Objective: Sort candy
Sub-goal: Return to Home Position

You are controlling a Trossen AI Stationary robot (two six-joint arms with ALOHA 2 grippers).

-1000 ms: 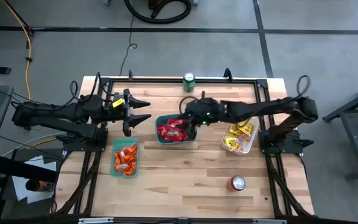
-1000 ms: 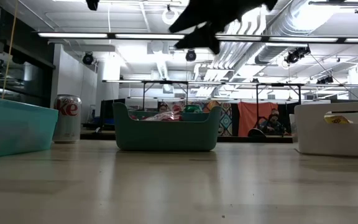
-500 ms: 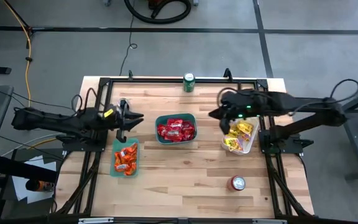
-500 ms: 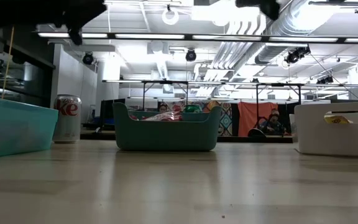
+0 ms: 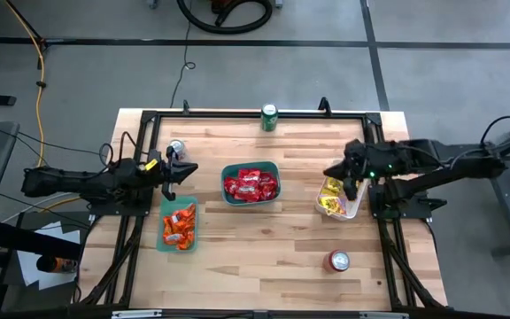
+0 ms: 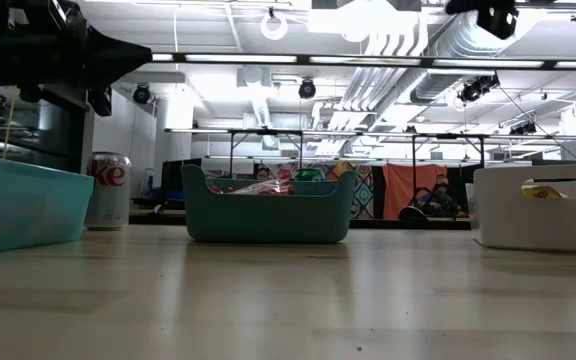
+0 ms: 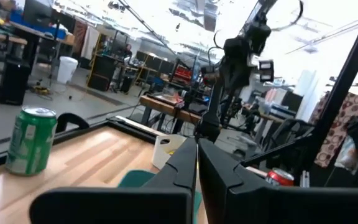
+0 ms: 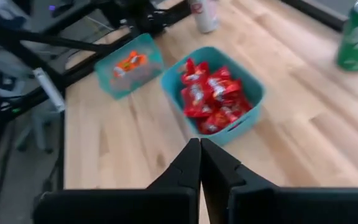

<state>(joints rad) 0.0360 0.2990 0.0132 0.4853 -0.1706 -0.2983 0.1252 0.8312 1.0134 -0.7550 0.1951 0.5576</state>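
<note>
Red candy [image 5: 251, 184] fills the dark teal bin [image 5: 227, 171] at the table's middle. Orange candy [image 5: 178, 227] lies in the light teal bin [image 5: 166, 209] at the left, yellow candy [image 5: 336, 197] in the white bin [image 5: 356, 206] at the right. My left gripper [image 5: 190, 167] is shut and empty, above the table just beyond the orange bin; its wrist view shows the fingers [image 7: 190, 163] closed together. My right gripper [image 5: 329, 172] is shut and empty, in the air beside the white bin's far left corner, with its fingers [image 8: 192, 163] pointing toward the red candy [image 8: 210, 94].
A green can [image 5: 269, 116] stands at the far edge. A silver-red can [image 5: 176, 147] stands just beyond my left gripper, and another [image 5: 338, 260] near the front right. The black frame rails [image 5: 237, 113] run around the table. Bare wood lies in front of the bins.
My right gripper has drawn back from over the red bin toward the table's right edge, ending beside the white bin, and has shut. My left gripper has pulled back a little toward the left edge and has shut from wide open. The bins and cans have stayed put.
</note>
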